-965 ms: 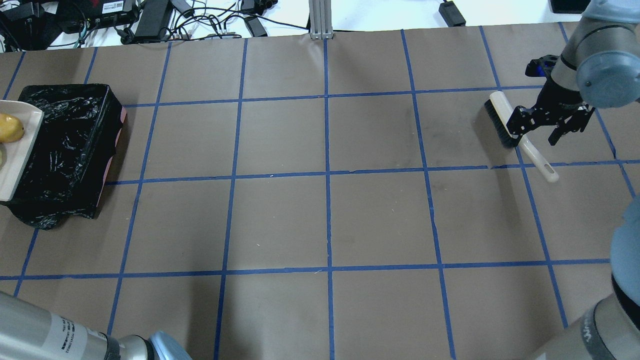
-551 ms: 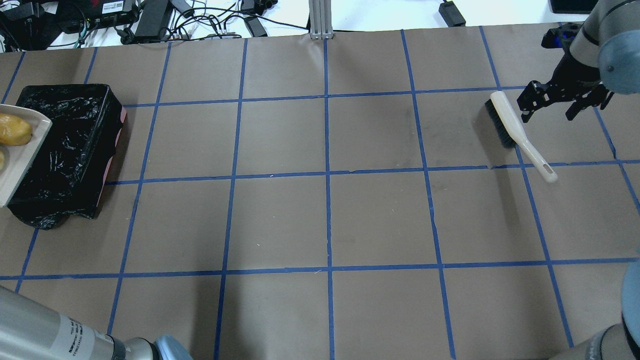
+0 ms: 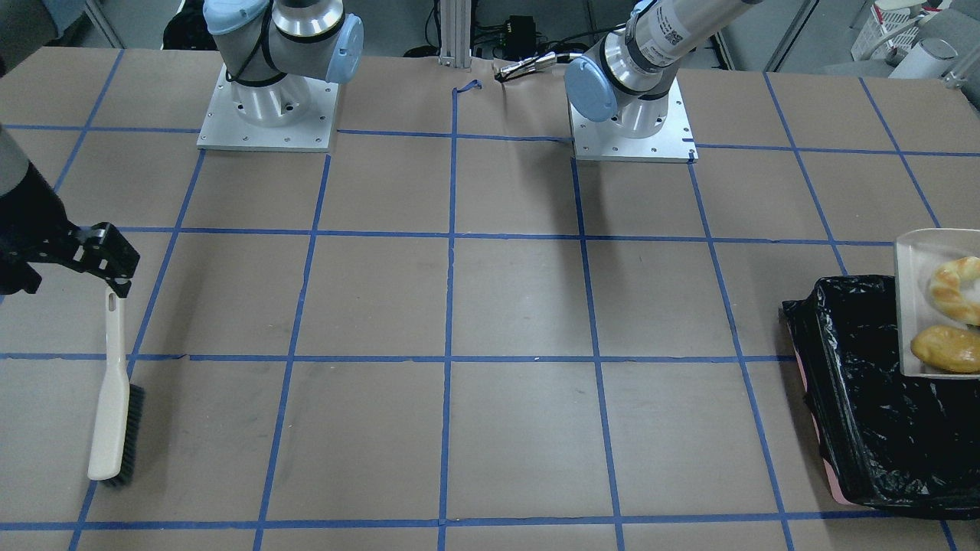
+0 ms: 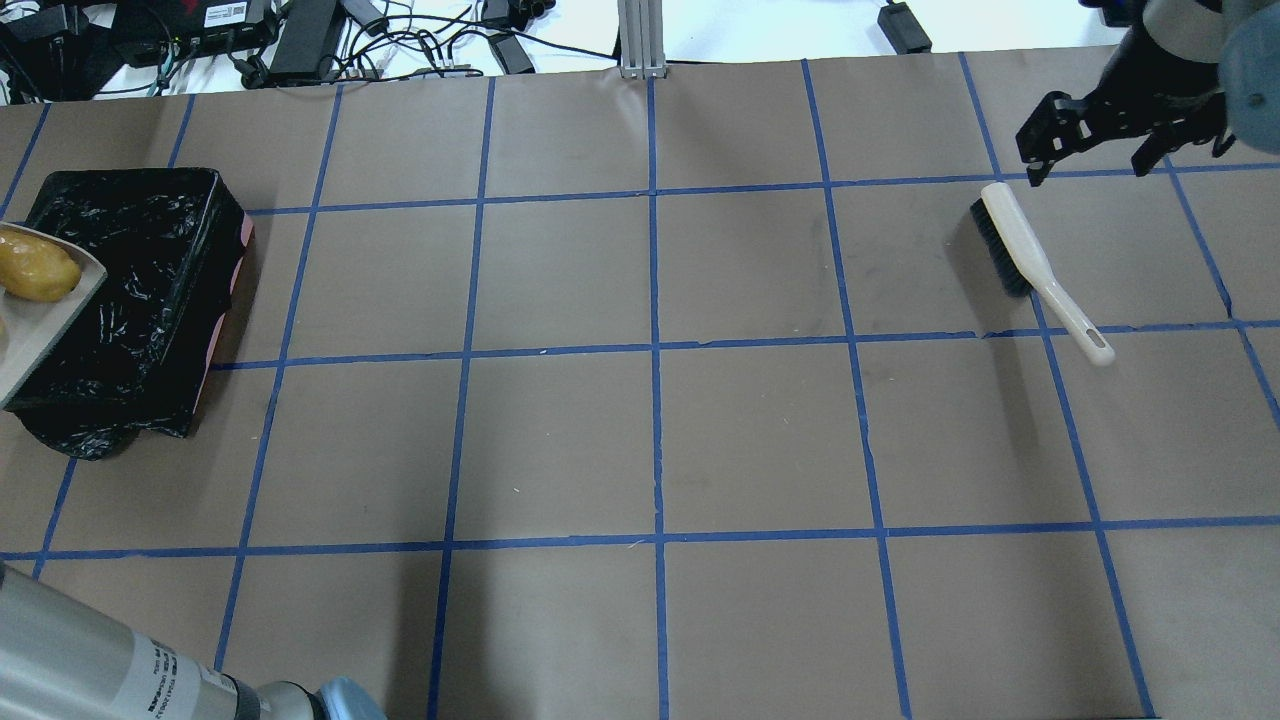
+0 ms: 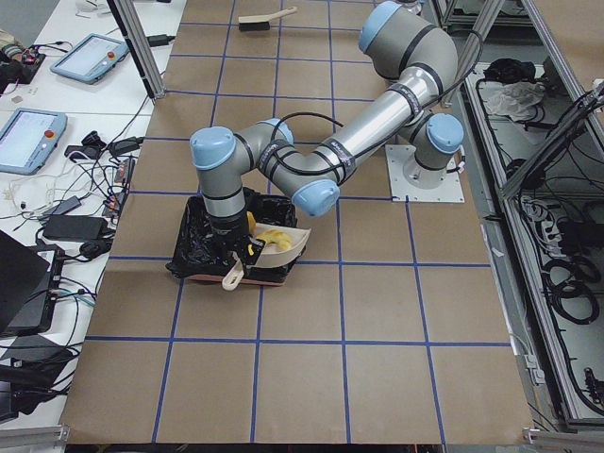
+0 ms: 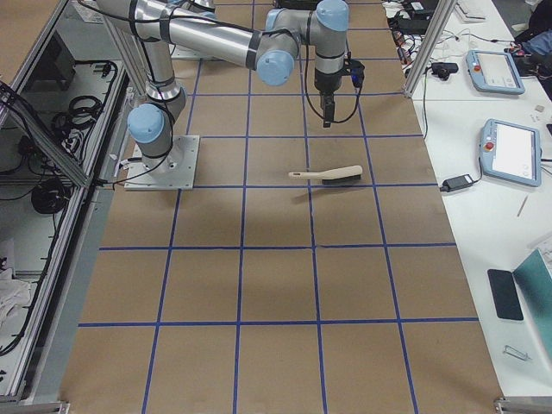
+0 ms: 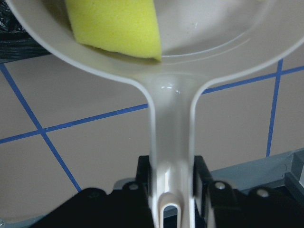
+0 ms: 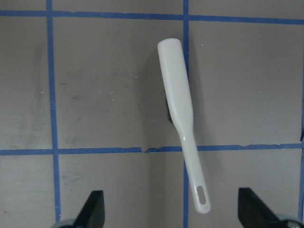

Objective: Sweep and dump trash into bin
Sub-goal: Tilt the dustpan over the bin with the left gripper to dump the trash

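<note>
- Beige plastic tells you the stage. The dustpan [image 3: 911,306] hangs over the bin [image 3: 850,398] at the table's left end. The croissant piece [image 3: 955,289] and the potato lump [image 3: 945,348] lie in it, so I judge the sweeping done and dumping the step in hand.
- Your left gripper [image 7: 172,187] is clamped on the dustpan's handle.
- For the next move, I judge you need to drop the pan's front lip toward the black liner. Keep it inside the bin's rim so that all three pieces slide in.
- Your right gripper [image 4: 1087,165] hangs spread wide and empty at the far right of the table. It is apart from the brush [image 4: 1030,262], which lies on the table top.
- The left wrist camera shows the yellow sponge [image 7: 114,26], sitting close to the handle end of the pan. That suggests the pan is not yet tipped to pour.
- Overhead you get only the lump at the frame's edge, while the front-facing camera shows the croissant.
</note>
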Controlling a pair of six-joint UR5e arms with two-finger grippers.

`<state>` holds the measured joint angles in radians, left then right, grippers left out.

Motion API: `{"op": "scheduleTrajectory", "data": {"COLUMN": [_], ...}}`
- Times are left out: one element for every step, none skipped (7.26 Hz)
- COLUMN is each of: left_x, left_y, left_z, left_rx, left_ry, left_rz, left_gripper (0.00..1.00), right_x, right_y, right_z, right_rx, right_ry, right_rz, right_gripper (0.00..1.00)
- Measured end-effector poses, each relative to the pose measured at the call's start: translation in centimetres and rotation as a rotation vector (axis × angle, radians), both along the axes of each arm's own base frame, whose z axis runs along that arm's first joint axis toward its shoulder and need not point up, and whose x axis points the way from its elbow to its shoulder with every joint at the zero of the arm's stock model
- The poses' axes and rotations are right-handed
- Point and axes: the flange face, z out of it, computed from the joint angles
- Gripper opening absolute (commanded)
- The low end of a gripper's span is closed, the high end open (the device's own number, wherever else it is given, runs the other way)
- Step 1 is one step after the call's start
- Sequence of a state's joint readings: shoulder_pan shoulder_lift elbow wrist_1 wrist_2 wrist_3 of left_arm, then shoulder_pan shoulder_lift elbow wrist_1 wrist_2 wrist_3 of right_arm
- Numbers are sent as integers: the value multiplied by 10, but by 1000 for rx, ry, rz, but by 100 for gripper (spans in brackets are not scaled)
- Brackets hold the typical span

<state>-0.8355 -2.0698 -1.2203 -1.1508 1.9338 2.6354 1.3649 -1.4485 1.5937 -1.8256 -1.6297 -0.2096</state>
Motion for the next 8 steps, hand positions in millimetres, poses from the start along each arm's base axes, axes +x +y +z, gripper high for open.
{"op": "scheduleTrajectory", "data": {"left_x": [-8, -12, -16, -22, -30, -37, -46, -55], "left_y": [-4, -6, -8, -11, -16, -20, -24, -29], "left_z": [0, 1, 3, 6, 10, 15, 20, 25], "left_rx": [3, 3, 6, 13, 21, 25, 30, 37], "left_ry": [-38, -56, -67, -87, -121, -155, -188, -227], "left_rz": [-43, -65, -78, -91, -104, -112, -118, -122], "left_gripper": [0, 0, 0, 0, 0, 0, 0, 0], "right_x": [31, 52, 70, 88, 105, 112, 114, 114], "right_y": [3, 6, 10, 12, 15, 18, 23, 26], "right_z": [4, 6, 5, 4, 5, 7, 10, 11], "right_rx": [-7, -7, -2, -3, -9, -7, -1, 11], "right_ry": [-6, -11, -20, -57, -108, -134, -140, -141], "right_rz": [15, 34, 56, 85, 109, 120, 123, 122], "right_gripper": [100, 100, 100, 100, 100, 100, 100, 100]}}
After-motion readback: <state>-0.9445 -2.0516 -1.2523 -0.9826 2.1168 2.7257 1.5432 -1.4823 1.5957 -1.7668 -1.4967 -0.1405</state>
